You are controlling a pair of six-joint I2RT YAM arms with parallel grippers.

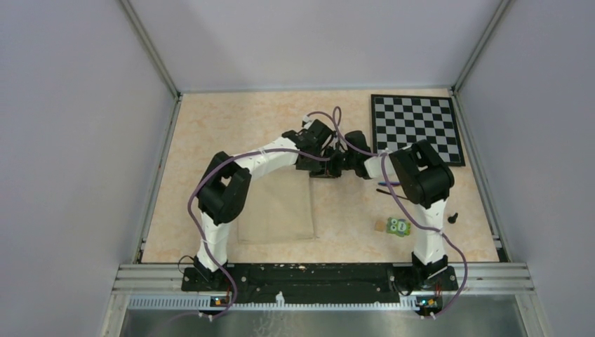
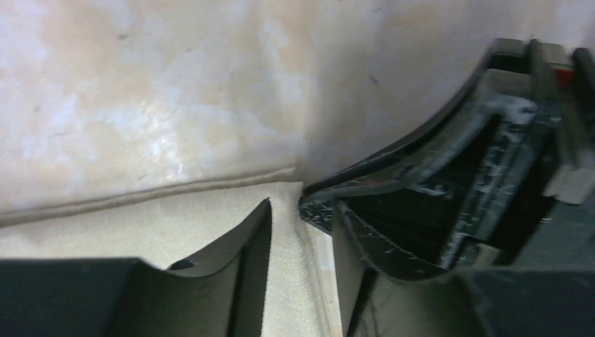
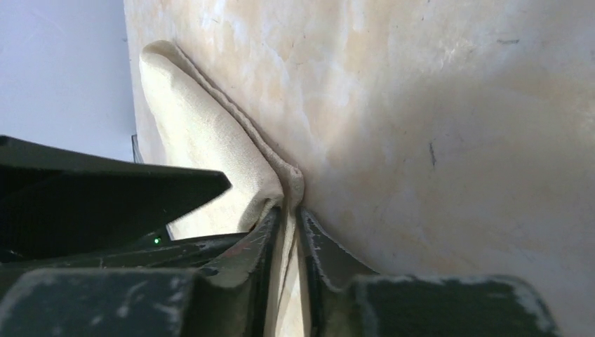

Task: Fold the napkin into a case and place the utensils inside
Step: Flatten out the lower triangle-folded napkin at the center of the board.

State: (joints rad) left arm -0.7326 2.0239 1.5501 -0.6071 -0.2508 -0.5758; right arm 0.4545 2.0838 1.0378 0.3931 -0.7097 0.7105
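With right tool [image 3: 288, 210] clamped nearly shut on the napkin [image 1: 277, 210] at its far right corner, left of centre on the surface [image 1: 210, 126], keep opening the part-open left tool [image 2: 302, 207] straddling that edge and move it away, minding the corner hidden from above beneath the 2 tools and the utensils [image 1: 384, 188] barely discernible.

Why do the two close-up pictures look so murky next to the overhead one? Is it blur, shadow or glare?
Top external view: evenly lit and sharp, the chessboard crisp, only soft shadows on the table. Left wrist view: whitish glare on the table, the left gripper's fingers dark and smeared. Right wrist view: napkin fairly clear, the right gripper's fingers out of focus, shadow beside them.
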